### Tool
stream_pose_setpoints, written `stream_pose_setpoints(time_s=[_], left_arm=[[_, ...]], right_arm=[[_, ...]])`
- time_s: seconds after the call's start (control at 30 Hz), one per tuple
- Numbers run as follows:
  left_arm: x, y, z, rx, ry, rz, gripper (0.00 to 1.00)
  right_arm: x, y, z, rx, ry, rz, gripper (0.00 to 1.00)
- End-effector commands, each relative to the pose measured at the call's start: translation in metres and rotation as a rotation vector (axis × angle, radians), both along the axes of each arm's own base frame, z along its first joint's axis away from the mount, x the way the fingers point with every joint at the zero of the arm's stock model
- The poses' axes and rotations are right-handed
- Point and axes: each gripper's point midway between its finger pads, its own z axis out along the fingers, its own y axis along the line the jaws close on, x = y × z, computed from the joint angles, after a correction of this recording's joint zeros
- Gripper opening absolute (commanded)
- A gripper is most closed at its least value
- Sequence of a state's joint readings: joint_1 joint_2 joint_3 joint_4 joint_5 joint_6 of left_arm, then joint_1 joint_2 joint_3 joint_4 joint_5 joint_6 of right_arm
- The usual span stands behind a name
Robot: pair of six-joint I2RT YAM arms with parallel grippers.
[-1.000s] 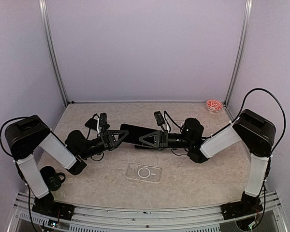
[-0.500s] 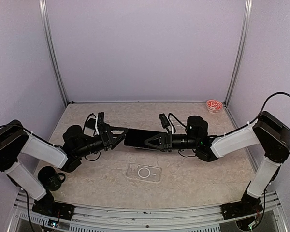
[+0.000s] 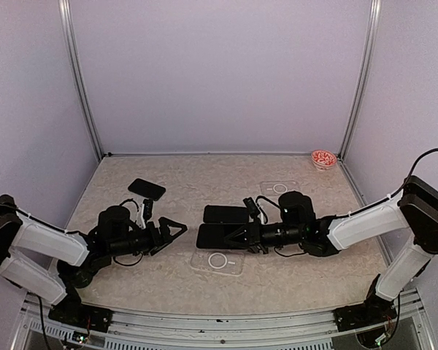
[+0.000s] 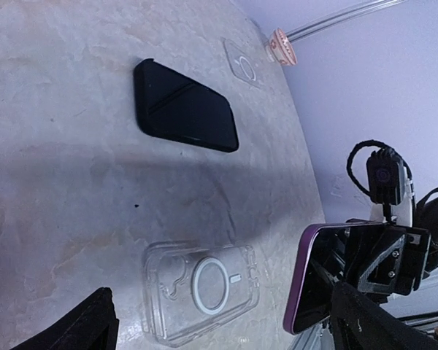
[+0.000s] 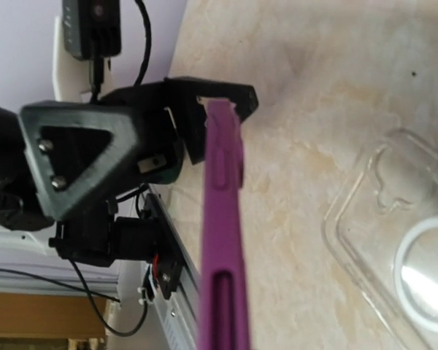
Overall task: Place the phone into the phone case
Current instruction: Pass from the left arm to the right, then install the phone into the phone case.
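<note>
Two hands face each other near the front edge of the worktop. The right hand grips the phone, raised close beside the clear phone case lying flat there. The left hand is spread wide, holding nothing.

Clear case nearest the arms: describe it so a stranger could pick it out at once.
On the beige table, look at the near middle, just on the near side of the right gripper holding the phone. The clear case lies flat there, white ring at its centre. A second clear case lies farther back, toward the right.
</note>
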State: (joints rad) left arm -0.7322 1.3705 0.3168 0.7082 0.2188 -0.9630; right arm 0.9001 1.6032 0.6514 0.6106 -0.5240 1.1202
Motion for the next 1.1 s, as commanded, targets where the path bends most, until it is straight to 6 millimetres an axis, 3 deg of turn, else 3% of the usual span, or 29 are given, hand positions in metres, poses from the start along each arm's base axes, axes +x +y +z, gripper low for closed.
stream_pose_setpoints(time_s=[0.0, 0.2, 0.53, 1.07], left_arm=[[-0.005, 0.007, -0.017, 0.045, 0.054, 0.044, 0.99], [-0.013, 0.004, -0.026, 0.048, 0.081, 0.027, 0.99], [-0.013, -0.001, -0.023, 0.02, 0.081, 0.016, 0.99], [-0.02, -0.026, -0.032, -0.003, 0.102, -0.05, 0.99]], right_arm=[[0.002, 0.0, -0.006, 0.002, 0.063, -0.057, 0.0], [0.004, -0.006, -0.019, -0.017, 0.132, -0.112, 0.0], [-0.007, 0.004, -0.039, -0.006, 0.218, -0.073, 0.0], [-0.012, 0.004, -0.051, -0.02, 0.228, -0.054, 0.0]])
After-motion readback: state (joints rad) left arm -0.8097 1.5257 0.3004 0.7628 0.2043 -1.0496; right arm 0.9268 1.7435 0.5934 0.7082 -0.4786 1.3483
